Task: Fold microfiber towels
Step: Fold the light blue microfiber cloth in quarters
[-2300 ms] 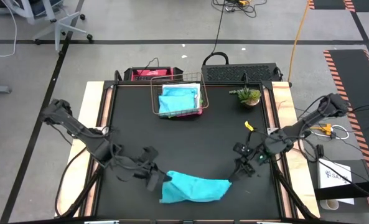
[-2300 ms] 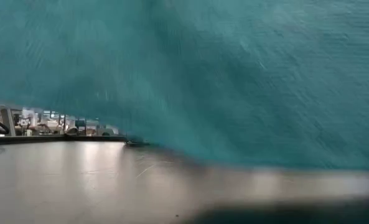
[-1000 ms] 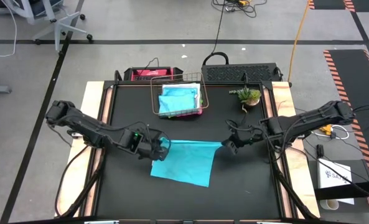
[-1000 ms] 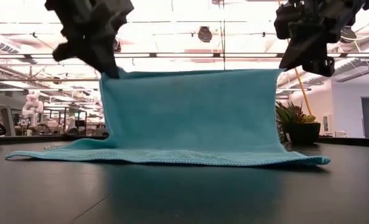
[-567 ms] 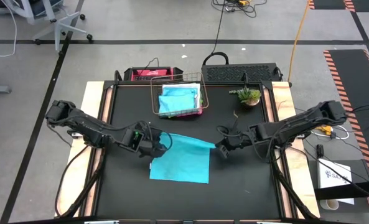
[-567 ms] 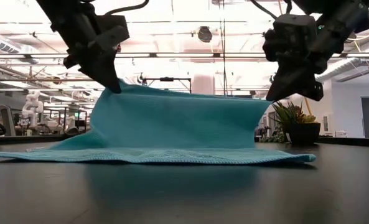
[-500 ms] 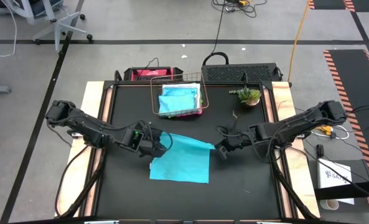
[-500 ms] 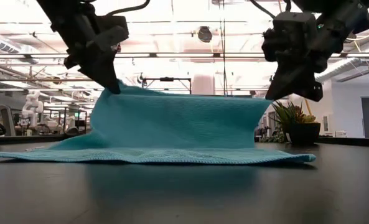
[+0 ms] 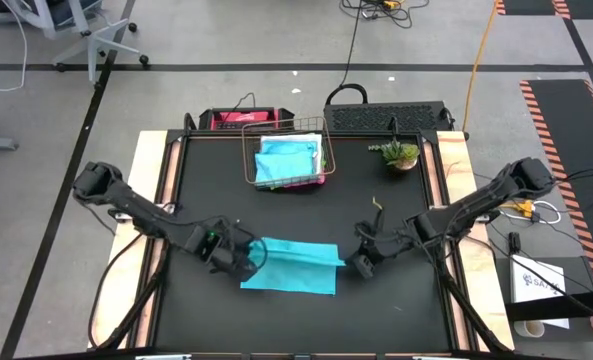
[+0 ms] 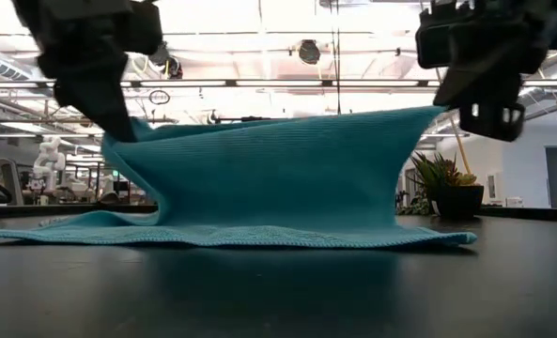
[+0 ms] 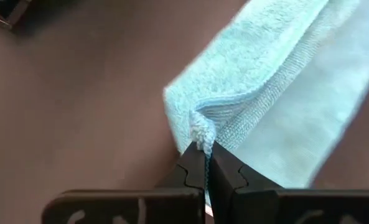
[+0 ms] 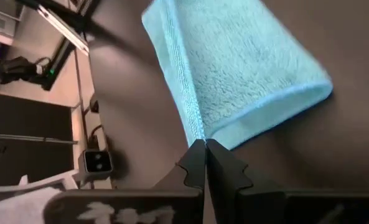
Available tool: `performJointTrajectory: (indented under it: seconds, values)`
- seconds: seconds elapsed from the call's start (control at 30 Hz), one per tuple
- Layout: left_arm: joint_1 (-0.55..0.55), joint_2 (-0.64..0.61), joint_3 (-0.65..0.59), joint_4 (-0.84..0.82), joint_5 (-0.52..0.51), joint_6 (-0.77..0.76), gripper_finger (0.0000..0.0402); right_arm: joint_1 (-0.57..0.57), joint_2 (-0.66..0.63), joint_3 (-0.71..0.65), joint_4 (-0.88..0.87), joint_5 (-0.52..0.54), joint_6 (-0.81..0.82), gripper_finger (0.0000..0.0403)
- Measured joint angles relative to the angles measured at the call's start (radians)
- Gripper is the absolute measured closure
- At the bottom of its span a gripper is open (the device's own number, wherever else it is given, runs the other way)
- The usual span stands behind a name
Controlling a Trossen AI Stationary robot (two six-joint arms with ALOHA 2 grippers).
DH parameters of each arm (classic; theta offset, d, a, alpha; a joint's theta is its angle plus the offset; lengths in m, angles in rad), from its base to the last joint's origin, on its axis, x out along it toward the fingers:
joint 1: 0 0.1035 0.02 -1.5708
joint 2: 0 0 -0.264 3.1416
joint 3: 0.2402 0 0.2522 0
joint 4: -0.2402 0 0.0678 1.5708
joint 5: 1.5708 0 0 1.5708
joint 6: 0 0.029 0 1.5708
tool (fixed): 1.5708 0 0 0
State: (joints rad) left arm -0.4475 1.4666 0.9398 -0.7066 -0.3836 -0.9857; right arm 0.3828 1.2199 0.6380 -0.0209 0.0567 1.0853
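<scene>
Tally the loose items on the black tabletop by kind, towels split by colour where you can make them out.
Turquoise microfiber towels: 2, one held up mid-fold, one topmost in the basket
Pink cloth edge low in the basket: 1
Copper wire basket: 1
Small potted green plant: 1
Total: 5

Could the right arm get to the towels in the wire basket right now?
Probably not yet. The right gripper is shut on a corner of the turquoise towel, mid-fold with the left gripper pinching the other corner. The table between it and the wire basket looks clear, but it must release first.
</scene>
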Motion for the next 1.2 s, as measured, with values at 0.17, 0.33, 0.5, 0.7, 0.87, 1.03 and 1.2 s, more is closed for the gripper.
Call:
performJointTrajectory:
  seconds: [0.17,0.33,0.5,0.7,0.87,1.03,1.2]
  values:
    - [-0.095,0.000,-0.055,0.040,0.016,-0.151,0.0399,0.055,0.063,0.001,0.024,0.011,0.056,0.0403]
    - [-0.175,0.000,-0.131,0.155,0.037,-0.254,0.0399,0.071,0.156,0.001,0.125,-0.008,0.047,0.0403]
    - [-0.196,0.000,-0.172,0.241,0.067,-0.318,0.0397,0.070,0.220,0.001,0.187,-0.075,0.036,0.0403]
    - [-0.197,0.000,-0.175,0.288,0.137,-0.287,0.0367,0.072,0.252,-0.002,0.174,-0.177,0.043,0.0395]
    - [-0.202,0.000,-0.173,0.292,0.234,-0.306,0.0321,0.070,0.251,-0.002,0.165,-0.177,0.019,0.0379]
    - [-0.211,0.000,-0.173,0.266,0.194,-0.311,0.0290,0.069,0.251,-0.002,0.214,-0.167,0.013,0.0377]
    - [-0.188,0.000,-0.173,0.268,0.125,-0.311,0.0287,0.065,0.251,-0.001,0.214,-0.166,0.000,0.0380]
